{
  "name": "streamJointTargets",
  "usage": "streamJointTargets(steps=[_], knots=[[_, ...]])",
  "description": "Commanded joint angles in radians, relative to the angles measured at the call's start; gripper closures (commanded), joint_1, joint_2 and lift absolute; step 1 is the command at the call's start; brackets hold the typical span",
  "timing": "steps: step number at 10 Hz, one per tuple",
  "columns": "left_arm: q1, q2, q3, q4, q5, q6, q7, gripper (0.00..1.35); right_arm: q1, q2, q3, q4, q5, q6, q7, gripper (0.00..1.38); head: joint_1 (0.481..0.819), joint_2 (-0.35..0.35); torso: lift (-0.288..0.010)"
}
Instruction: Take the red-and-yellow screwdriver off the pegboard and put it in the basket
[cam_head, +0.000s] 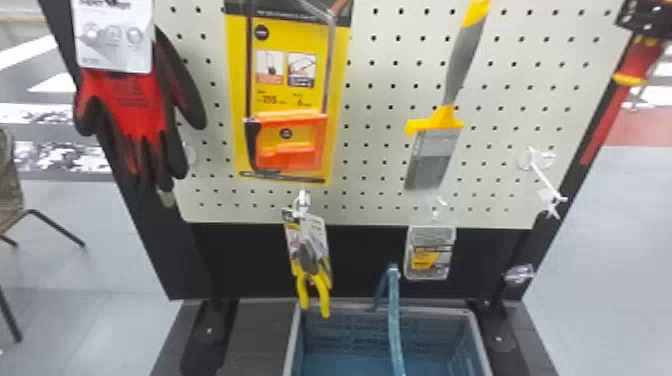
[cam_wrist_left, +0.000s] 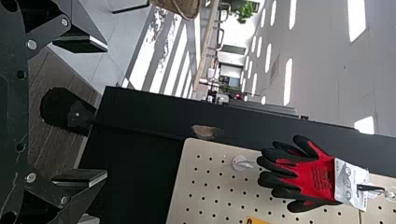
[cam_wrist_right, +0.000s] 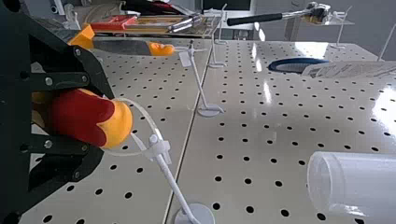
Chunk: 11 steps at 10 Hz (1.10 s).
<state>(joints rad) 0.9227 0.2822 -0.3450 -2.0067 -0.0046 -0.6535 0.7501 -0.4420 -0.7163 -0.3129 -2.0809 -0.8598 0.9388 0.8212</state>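
Note:
In the head view my right gripper (cam_head: 645, 22) is at the pegboard's upper right edge, at the red-and-yellow screwdriver (cam_head: 640, 59), whose red shaft points down. Seen from the right wrist, the right gripper (cam_wrist_right: 106, 122) is shut on the screwdriver's handle (cam_wrist_right: 81, 116), its rounded yellow end sticking out between the fingers. A clear loop (cam_wrist_right: 148, 116) joins that end to a white hook (cam_wrist_right: 173, 182) on the pegboard (cam_wrist_right: 261, 140). The blue-grey basket (cam_head: 350, 327) stands low in front of the board. My left gripper (cam_wrist_left: 103, 109) is open and empty, beside the board's lower left.
On the board hang red-black gloves (cam_head: 132, 107), a yellow-carded saw (cam_head: 290, 100), a paint brush (cam_head: 442, 130), yellow-handled pliers (cam_head: 312, 272) and a small clear pack (cam_head: 430, 254). A blue bar (cam_head: 395, 320) crosses over the basket. An empty hook (cam_head: 545, 180) juts out at the right.

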Motion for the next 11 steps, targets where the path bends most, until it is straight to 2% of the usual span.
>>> streamJointTargets(steps=[1,7,8,11], knots=[[-0.001,0.000,0.000,0.000,0.000,0.000,0.000,0.33,-0.002,0.000,0.000,0.001,-0.001,0.000,-0.002,1.05,0.549,0.000,-0.100],[-0.005,-0.002,0.000,0.000,0.000,0.003,0.000,0.33,-0.006,0.000,0.002,0.001,-0.001,0.000,-0.013,1.05,0.549,0.000,-0.100],[-0.005,-0.002,0.000,0.000,0.000,0.002,0.000,0.33,-0.011,-0.002,0.002,0.003,-0.001,0.000,-0.014,1.10,0.549,0.000,-0.100],[-0.003,0.000,0.001,0.000,0.000,0.002,0.000,0.33,-0.015,-0.009,0.002,-0.002,-0.001,0.000,-0.020,1.11,0.549,0.000,-0.100]])
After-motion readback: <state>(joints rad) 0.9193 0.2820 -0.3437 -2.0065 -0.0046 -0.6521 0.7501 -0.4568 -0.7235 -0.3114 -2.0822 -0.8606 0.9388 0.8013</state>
